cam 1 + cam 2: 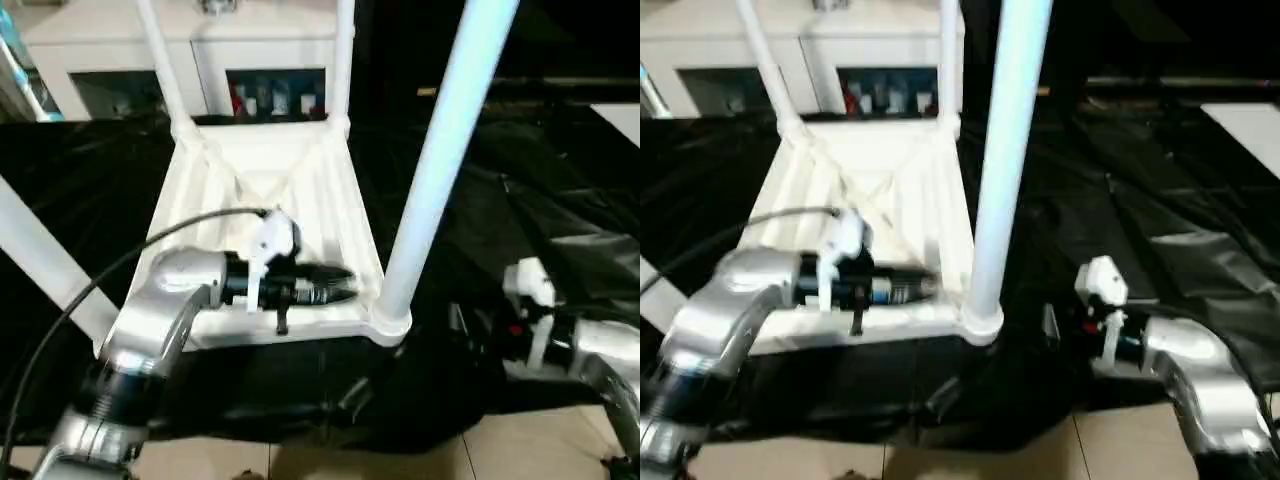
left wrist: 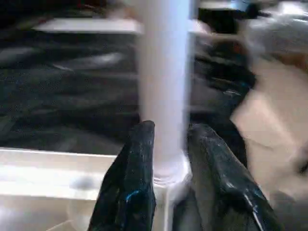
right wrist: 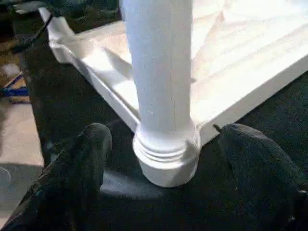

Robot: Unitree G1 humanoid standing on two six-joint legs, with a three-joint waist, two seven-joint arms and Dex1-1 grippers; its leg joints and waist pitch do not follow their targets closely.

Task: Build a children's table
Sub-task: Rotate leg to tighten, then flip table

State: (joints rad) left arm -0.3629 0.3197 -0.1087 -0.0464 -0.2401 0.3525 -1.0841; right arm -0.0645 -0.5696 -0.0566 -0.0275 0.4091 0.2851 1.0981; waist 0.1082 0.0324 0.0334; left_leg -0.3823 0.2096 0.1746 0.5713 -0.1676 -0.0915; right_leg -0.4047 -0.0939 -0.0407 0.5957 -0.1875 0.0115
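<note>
- Four white legs stand up from the children's table point(image 1: 265, 190) in our left eye view; it lies ribbed underside up on the black-draped desk point(image 1: 560, 200).
- Our left claw point(image 1: 345, 283) reaches level over the top's near edge, its tips close beside the near right leg point(image 1: 440, 160).
- From the right eye we see our right claw point(image 1: 1050, 325) low over the black cloth, just beside that leg's corner socket point(image 1: 980, 322).
- Left wrist: the two black fingers point(image 2: 132, 187) stand slightly apart, one on each side of the leg's base; we cannot tell whether they press on it.
- Right wrist: the fingers point(image 3: 77, 178) are spread wide, well clear of the leg seated in its socket between them.
</note>
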